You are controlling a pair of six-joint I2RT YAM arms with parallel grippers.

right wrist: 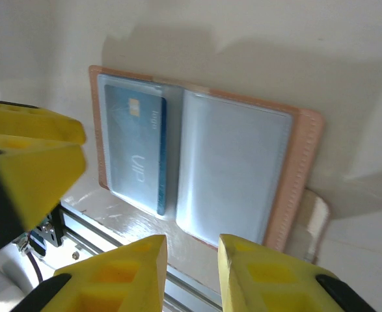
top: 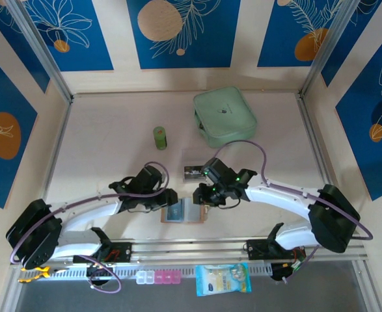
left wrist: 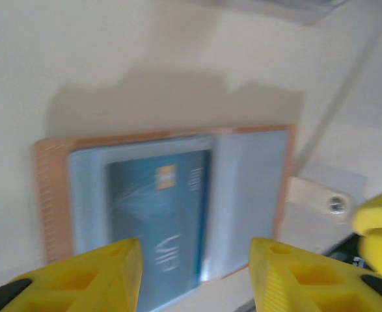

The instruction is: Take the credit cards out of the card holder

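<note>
a: top view first. where's the card holder (top: 183, 213)?
b: open and flat on the table (top: 106, 156), near the front edge, between the two arms. the left gripper (top: 167, 198) is at its left edge and the right gripper (top: 202, 195) is at its far right corner. a dark card (top: 194, 171) lies on the table just beyond, outside the holder.
a: left wrist view?
b: a bit blurred. a blue card (left wrist: 158, 224) sits in the left pocket under a clear sleeve. the left fingers (left wrist: 93, 273) are spread wide by the holder's near edge, with nothing between them. the clasp tab (left wrist: 321, 198) sticks out to the right.
a: right wrist?
b: the blue card in its pocket again, and the other pocket looks empty. the right fingers (right wrist: 122, 273) stand narrowly apart and pinch nothing.
a: so how to do the step well?
b: my read is that one gripper pins the empty leaf so the holder can't slide. the other catches the card's free edge and draws it out flat along the pocket. i can't tell which side the pocket opens on. pinch the card alone, because with the sleeve caught too the whole holder lifts.
</note>
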